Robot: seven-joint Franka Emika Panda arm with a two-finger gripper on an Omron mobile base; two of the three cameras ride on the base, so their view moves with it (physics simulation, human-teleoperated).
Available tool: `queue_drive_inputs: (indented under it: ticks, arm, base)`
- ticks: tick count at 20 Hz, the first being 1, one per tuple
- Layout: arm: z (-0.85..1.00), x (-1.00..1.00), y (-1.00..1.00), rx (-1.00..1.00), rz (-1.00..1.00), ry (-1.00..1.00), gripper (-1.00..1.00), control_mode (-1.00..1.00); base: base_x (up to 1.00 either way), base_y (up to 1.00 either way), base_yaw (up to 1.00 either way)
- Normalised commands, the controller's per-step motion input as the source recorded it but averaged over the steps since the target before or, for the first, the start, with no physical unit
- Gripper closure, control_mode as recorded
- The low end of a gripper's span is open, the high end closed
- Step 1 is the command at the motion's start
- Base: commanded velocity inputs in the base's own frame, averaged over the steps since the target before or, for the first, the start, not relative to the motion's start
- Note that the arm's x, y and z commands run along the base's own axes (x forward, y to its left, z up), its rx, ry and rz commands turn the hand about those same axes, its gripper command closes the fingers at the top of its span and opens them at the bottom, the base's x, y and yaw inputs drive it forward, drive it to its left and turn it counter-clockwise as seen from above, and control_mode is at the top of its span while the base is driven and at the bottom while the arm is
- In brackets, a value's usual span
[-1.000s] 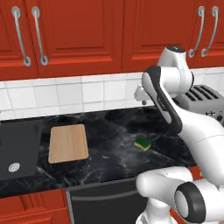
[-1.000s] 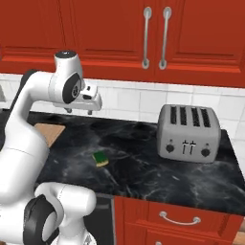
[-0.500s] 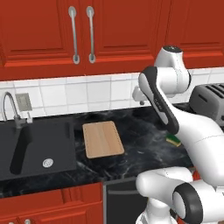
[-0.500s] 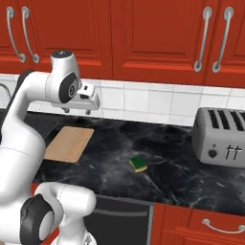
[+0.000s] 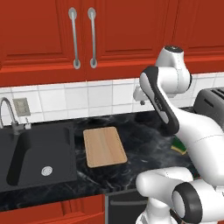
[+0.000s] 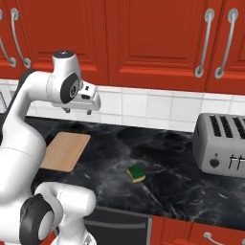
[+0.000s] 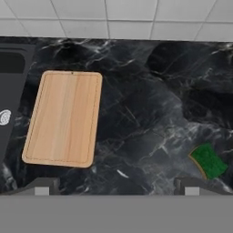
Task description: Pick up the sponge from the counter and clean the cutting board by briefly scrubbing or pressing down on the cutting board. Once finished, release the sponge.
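Rolling sideways, the base has carried both of its cameras along, so the sink [image 5: 37, 157] now shows much more in the left base view and the toaster [image 6: 222, 144] stands closer in on the right; the things on the counter [image 6: 167, 177] lie where they did, and the arm keeps its raised pose. Its gripper [image 6: 79, 111] hangs high above the worktop, empty and touching nothing, with its two dark fingertips [image 7: 42, 186] set wide apart at the bottom of the hand view.

No writing or label can be read anywhere (the toaster shows only a knob and slots).

Green side up, the sponge [image 6: 136, 172] lies on bare black marble, well apart from the cutting board [image 6: 64, 151] and between it and the toaster. Flat on the counter, the cutting board [image 7: 63, 118] sits just beside the sink's edge, with open marble around its other sides.
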Motion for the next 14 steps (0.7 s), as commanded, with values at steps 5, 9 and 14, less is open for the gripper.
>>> queue_drive_inputs:
  ticks: [5,9,14]
  arm:
    - [0.00,0.00,0.00,0.00,0.00,0.00,-1.00,1.00]
    - [0.00,0.00,0.00,0.00,0.00,0.00,-1.00,1.00]
    - [0.00,0.00,0.00,0.00,0.00,0.00,-1.00,1.00]
  base:
    - [0.54,0.00,0.00]
    - [0.59,0.00,0.00]
    - [0.32,0.00,0.00]
